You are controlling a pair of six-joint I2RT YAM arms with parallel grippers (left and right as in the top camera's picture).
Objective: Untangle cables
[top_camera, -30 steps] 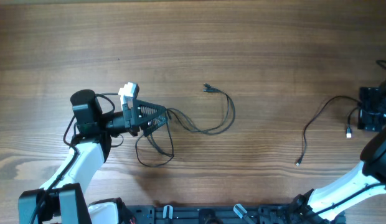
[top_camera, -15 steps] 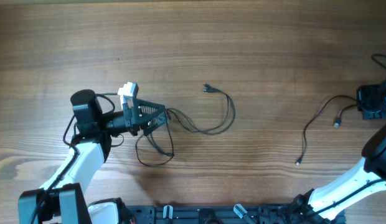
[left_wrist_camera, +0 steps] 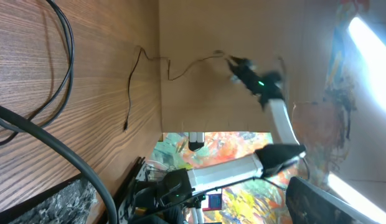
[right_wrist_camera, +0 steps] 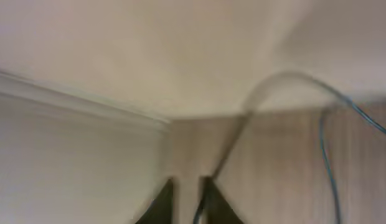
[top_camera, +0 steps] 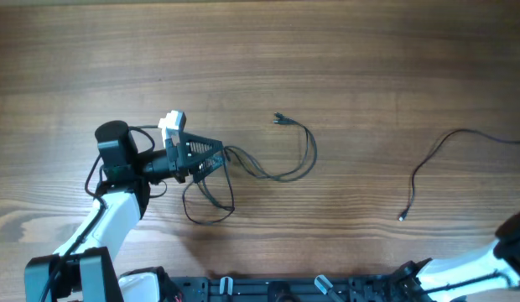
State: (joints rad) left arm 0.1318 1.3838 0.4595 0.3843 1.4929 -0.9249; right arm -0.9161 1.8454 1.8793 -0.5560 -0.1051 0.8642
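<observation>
While your left gripper (top_camera: 216, 156) sits open above the tangled cable (top_camera: 281, 174), loops spreading just ahead of its tip, your right gripper (right_wrist_camera: 186, 200) is raised off the table (top_camera: 327, 50), pinching the second cable (top_camera: 428, 158), which trails down and away from it.

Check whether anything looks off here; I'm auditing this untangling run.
The thin black cable on the right runs off the overhead view's right edge. The left wrist view shows the right pincer raised beyond the table, holding it aloft. The left pincer is open above the tangled cables.
</observation>
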